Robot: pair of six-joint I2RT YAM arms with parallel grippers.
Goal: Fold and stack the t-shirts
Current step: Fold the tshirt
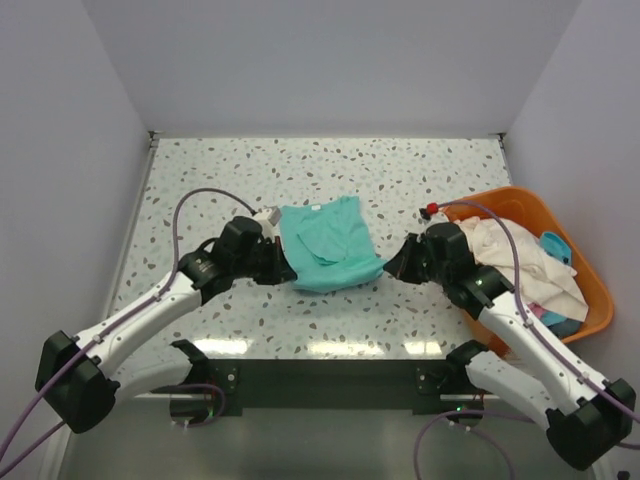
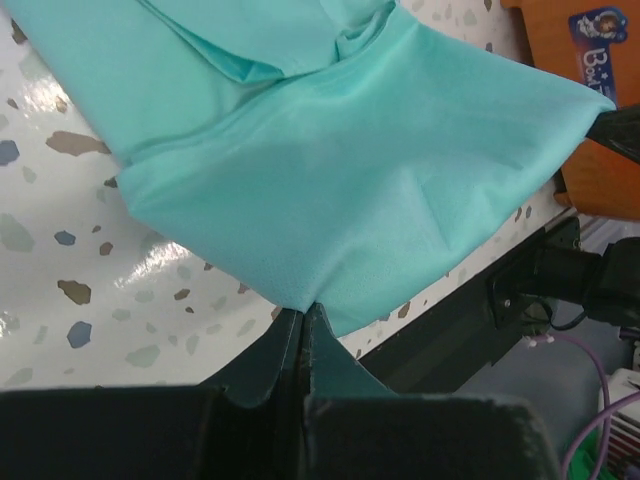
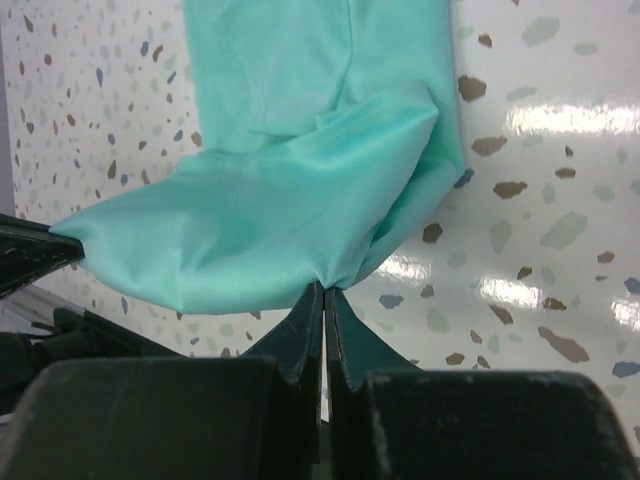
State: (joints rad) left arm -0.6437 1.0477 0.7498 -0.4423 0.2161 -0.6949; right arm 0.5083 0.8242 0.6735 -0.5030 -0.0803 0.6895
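Pale walls point(image 1: 60, 150) enclose a speckled, glossy table point(image 1: 300, 170). Centre left, your left gripper point(image 1: 287, 268) is clamped on a near corner of the teal t-shirt point(image 1: 325, 245), lying mid-frame; centre right, your right gripper point(image 1: 392, 264) pinches the other corner. You seem mid-fold: next, carry the soft, limp hem evenly toward the collar point(image 1: 315, 208). Far right, an orange oval basket point(image 1: 603, 300) holds crumpled shirts point(image 1: 505, 255).

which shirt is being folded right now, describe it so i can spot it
In the middle of the speckled table lies the teal shirt, partly folded, its near corners pinched by the left fingers and right fingers. It is the only shirt outside the orange basket, where a cream shirt is heaped with others.
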